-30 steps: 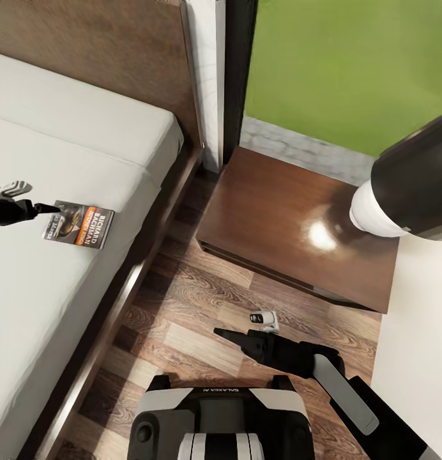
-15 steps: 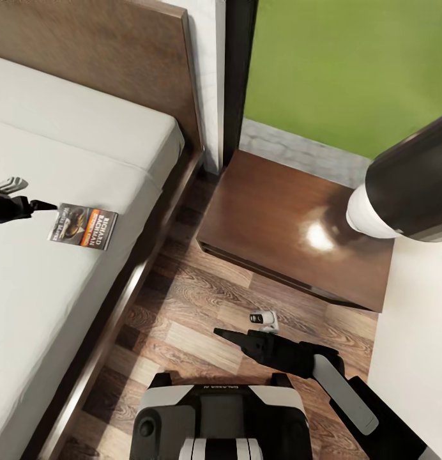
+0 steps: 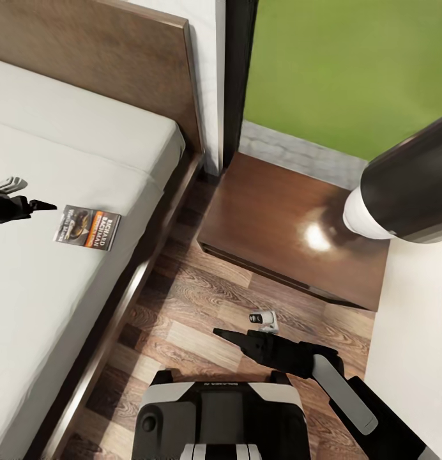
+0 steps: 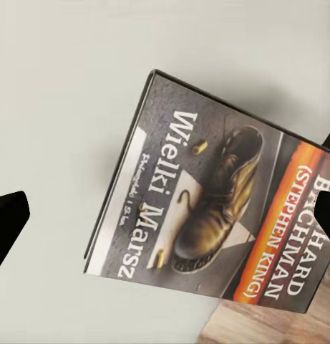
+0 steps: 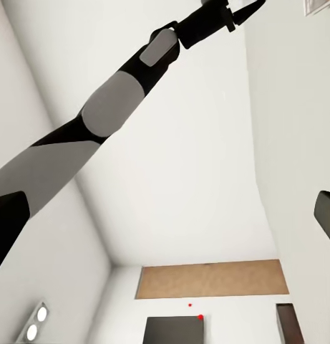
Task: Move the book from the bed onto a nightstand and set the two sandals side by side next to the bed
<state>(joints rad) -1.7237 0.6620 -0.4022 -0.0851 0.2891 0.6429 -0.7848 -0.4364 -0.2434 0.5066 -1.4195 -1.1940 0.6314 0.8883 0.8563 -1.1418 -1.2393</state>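
The left gripper [image 3: 45, 206] hovers over the mattress with its jaws apart, the two dark fingertips [image 4: 6, 218] standing wide on either side of the book [image 4: 211, 201] in the left wrist view, touching nothing. A second ago its tip overlapped the book's near edge in the head view; now it sits just beside the book [image 3: 87, 227], clear of it, so the book is not gripped and lies flat on the bed [image 3: 68, 160], near the edge that faces the nightstand [image 3: 291, 230]. I judge the pickup has yet to be made. The book is a thin paperback with a grey cover, a boot picture and an orange band; the mattress is plain and matte, the nightstand glossy dark wood with a bright glare. The right gripper [image 3: 224, 333] hangs low over the plank floor [image 3: 182, 306]; whether its jaws are apart or together I cannot tell.
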